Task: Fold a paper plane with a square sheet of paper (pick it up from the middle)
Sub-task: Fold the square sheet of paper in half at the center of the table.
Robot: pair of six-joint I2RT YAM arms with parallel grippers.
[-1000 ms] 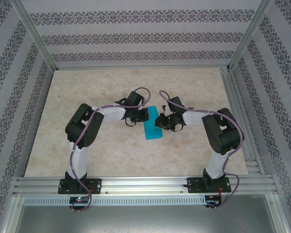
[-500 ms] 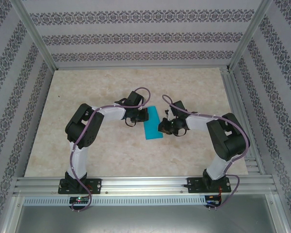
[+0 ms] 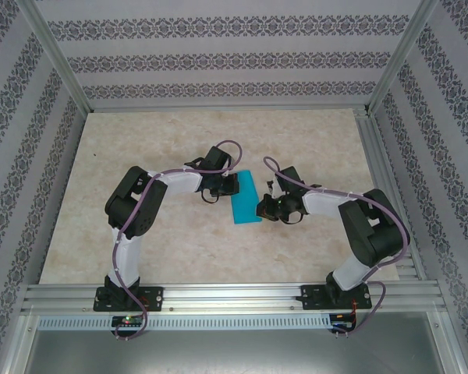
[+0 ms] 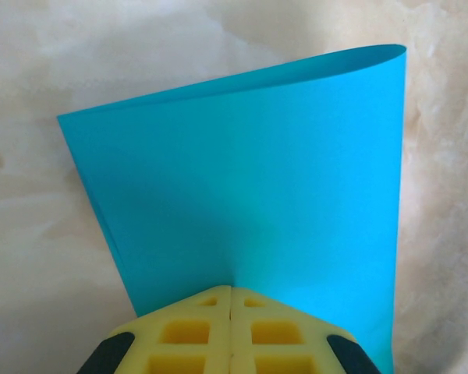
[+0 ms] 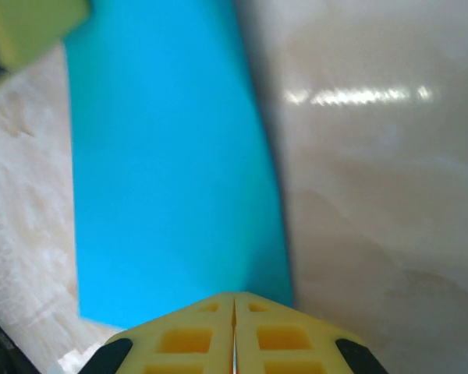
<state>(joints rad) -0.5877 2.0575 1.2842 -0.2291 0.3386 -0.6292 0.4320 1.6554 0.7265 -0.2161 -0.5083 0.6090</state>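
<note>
A pale marbled table is seen from above, with two black-and-white robot arms reaching in from its near edge. The teal-blue square sheet of paper lies at the middle of the table. From above it looks like a narrow slanted strip, because it is bent over on itself. The left gripper sits just left of the table's middle and touches the sheet's left side. In the left wrist view its yellow jaws are pressed tight together, pinching the sheet's near edge, and a faint crease runs up from the tips. In that view the sheet rises above the table as a loose double layer with a soft rounded bend along its right edge rather than a sharp fold. The right gripper sits just right of the table's middle, at the sheet's near right corner. In the right wrist view its yellow jaws are also clenched shut, with the sheet's edge meeting the tips. Whether any paper is caught between them cannot be told.
</note>
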